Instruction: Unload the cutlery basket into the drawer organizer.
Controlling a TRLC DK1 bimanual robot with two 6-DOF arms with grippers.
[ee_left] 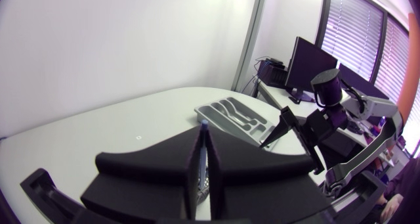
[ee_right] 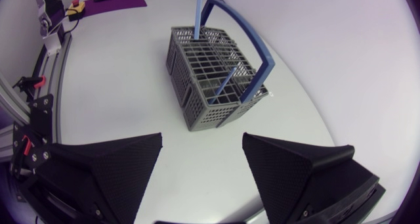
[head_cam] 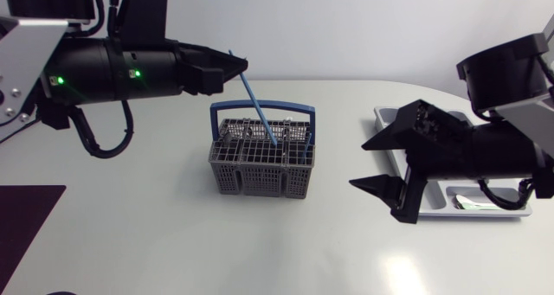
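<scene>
The grey cutlery basket [head_cam: 260,167] with a blue handle stands mid-table. A thin blue utensil [head_cam: 258,105] slants up above it, its lower end just clear of the basket. My left gripper [head_cam: 241,67] is shut on the utensil's upper end, above and behind the basket. In the left wrist view the blue utensil [ee_left: 204,125] shows pinched between the closed fingers of the left gripper [ee_left: 203,142]. My right gripper [head_cam: 379,163] is open and empty, right of the basket, over the drawer organizer [head_cam: 383,115]. The right wrist view shows the basket [ee_right: 209,71] ahead of the right gripper [ee_right: 201,163], with another blue utensil [ee_right: 225,87] inside.
The organizer's front compartment [head_cam: 500,210] holds a pale piece of cutlery [head_cam: 470,203]; my right arm hides most of the tray. A dark purple mat [head_cam: 26,221] lies at the table's front left. Bare white tabletop [head_cam: 260,243] stretches in front of the basket.
</scene>
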